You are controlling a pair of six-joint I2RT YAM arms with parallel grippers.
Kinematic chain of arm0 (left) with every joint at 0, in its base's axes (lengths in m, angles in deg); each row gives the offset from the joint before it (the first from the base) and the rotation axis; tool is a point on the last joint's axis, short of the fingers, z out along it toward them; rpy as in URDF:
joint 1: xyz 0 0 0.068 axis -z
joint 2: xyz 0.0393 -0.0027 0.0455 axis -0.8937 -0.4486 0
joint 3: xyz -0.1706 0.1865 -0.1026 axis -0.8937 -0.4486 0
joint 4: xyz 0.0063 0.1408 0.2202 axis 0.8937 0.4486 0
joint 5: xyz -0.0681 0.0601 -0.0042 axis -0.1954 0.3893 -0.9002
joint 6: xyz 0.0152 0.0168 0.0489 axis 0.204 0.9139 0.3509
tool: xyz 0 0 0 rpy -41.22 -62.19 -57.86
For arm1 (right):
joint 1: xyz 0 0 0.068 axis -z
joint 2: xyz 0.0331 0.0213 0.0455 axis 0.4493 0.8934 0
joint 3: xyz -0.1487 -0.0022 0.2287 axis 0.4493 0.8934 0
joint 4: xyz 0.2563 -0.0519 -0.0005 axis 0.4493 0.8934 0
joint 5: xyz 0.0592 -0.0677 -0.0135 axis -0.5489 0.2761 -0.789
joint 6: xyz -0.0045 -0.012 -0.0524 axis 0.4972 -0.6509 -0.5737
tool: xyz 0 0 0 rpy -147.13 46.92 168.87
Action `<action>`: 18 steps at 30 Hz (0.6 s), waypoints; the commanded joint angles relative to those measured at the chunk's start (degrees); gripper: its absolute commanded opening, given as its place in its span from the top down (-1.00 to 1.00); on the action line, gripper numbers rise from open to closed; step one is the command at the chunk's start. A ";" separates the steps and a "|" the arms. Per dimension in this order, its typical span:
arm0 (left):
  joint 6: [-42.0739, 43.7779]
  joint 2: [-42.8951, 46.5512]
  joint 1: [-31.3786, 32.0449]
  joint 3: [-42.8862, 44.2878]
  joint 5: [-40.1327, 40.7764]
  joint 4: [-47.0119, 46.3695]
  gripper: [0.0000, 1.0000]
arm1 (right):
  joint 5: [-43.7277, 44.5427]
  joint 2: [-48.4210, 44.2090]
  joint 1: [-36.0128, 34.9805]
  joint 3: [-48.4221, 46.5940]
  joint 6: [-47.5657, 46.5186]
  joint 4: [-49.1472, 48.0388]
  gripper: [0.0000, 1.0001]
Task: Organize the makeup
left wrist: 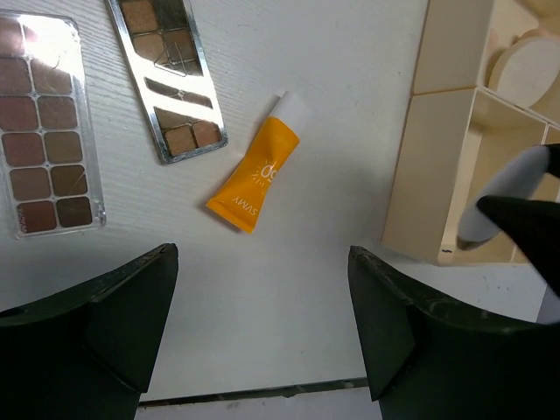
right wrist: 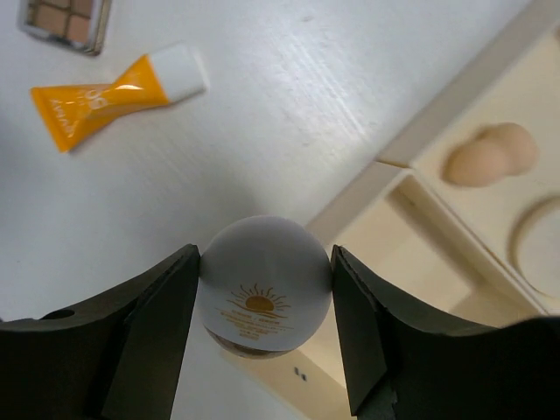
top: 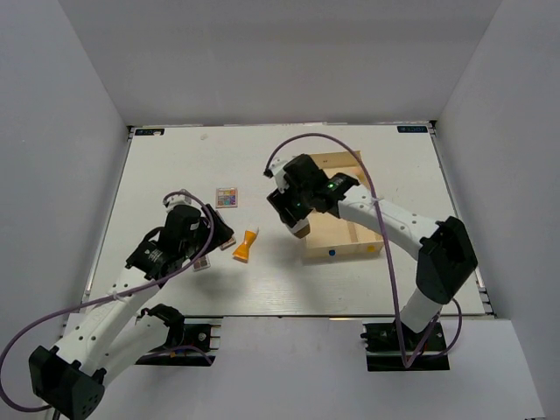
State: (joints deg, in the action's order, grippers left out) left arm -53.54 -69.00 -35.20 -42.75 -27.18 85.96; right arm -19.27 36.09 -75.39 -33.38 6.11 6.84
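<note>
Top: right gripper (top: 296, 222) hangs at box (top: 350, 255) 9 o'clock edge. L wrist: left gripper (left wrist: 262, 262) gapes wide, empty, orange tube (left wrist: 255, 175) at 12. R wrist: white egg (right wrist: 262, 284) pinched over box wall; smooth shell could squirt out or clip wall.
</note>
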 commanded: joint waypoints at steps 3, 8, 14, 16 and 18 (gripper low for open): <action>1.15 -1.24 0.16 -0.50 -1.67 -2.73 -0.75 | 2.06 -5.67 5.88 0.59 -2.52 0.15 0.58; 3.08 -5.62 0.68 -0.24 -4.05 -6.34 -0.77 | 0.40 -5.68 10.10 6.04 -3.75 -3.52 0.08; 10.19 -20.28 0.69 5.37 -8.78 -6.17 -0.82 | -4.17 -3.04 13.61 7.72 -3.49 -4.59 -0.30; 12.74 -23.20 0.69 6.52 -9.06 -5.99 -0.83 | -5.14 -2.86 14.15 7.81 -3.40 -4.68 -0.43; 14.77 -26.28 1.21 7.49 -9.06 -6.34 -0.84 | -6.02 -2.78 14.67 7.72 -3.14 -4.86 -0.55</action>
State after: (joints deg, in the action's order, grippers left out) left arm -43.82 -93.79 -34.66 -38.14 -34.24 80.27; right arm -22.35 33.75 -61.38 -25.27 3.27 4.59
